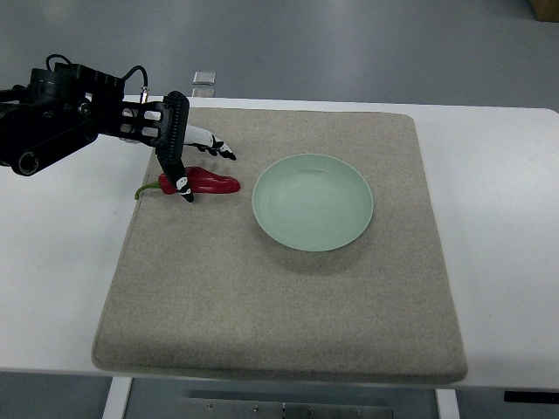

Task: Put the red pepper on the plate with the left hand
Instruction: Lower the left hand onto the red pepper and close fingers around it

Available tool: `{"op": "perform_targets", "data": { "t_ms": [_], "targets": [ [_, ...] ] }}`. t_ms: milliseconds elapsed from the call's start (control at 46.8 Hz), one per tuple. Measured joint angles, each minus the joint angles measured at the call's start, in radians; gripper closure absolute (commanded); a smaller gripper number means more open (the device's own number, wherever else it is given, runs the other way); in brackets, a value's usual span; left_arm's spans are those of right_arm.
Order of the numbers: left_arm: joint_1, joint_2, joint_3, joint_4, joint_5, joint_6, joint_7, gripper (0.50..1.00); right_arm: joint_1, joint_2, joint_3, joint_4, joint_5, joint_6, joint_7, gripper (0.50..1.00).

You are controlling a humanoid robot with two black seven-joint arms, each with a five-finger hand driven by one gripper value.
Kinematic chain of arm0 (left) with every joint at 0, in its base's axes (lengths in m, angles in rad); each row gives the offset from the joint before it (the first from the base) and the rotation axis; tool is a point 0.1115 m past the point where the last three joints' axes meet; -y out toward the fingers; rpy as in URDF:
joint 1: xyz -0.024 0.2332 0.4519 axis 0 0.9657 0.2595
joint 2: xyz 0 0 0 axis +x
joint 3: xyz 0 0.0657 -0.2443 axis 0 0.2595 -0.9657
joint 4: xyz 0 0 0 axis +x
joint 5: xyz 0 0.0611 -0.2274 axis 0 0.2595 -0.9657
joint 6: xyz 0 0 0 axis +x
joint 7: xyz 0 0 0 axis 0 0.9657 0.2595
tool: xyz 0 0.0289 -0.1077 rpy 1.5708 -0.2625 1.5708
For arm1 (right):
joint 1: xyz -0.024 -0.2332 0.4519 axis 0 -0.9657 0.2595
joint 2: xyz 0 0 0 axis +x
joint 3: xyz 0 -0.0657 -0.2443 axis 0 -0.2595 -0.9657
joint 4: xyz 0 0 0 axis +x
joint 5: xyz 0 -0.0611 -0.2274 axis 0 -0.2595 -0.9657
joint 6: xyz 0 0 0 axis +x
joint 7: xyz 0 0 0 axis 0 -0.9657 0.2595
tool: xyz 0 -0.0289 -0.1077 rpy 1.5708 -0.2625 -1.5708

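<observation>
A lab: white bench [498, 227] (bare but for a grey mat [279, 332]) over grey floor [349, 44].

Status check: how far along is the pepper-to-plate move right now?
Early stage. Done: the left hand has reached the red pepper, its fingers at the stem end. In hand: the grasp, though the hand has not closed yet; the pepper lies on the mat. Left: lifting, carrying and placing it on the empty plate.

No text, label, brand, number or sign can be read anywhere in the top view. The small clear item [203, 78] at about eleven o'clock, just past the mat's [279, 332] far edge, is too small to show any print.
</observation>
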Motion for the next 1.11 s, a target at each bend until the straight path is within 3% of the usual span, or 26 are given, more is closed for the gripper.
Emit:
{"op": "perform_targets", "data": {
  "t_ms": [470, 619, 662, 833, 1110],
  "targets": [
    [0.005, -0.011, 0.012, 0.005, 0.014, 0.007, 0.003, 0.679, 0.001, 0.0, 0.0, 0.0, 0.0, 0.0, 0.0, 0.568],
    [0.004, -0.011, 0.012, 0.007, 0.031, 0.031, 0.003, 0.797, 0.001, 0.0, 0.0, 0.0, 0.0, 0.0, 0.0, 0.568],
    [0.003, -0.011, 0.012, 0.008, 0.034, 0.04, 0.003, 0.808, 0.0, 0.0, 0.0, 0.0, 0.0, 0.0, 0.0, 0.568],
    [0.0, -0.011, 0.012, 0.007, 0.04, 0.047, 0.003, 1.0, 0.0, 0.0, 0.0, 0.0, 0.0, 0.0, 0.001, 0.568],
    [-0.003, -0.014, 0.012, 0.007, 0.04, 0.049, 0.003, 1.0, 0.0, 0.0, 0.0, 0.0, 0.0, 0.0, 0.001, 0.568]
  ]
}}
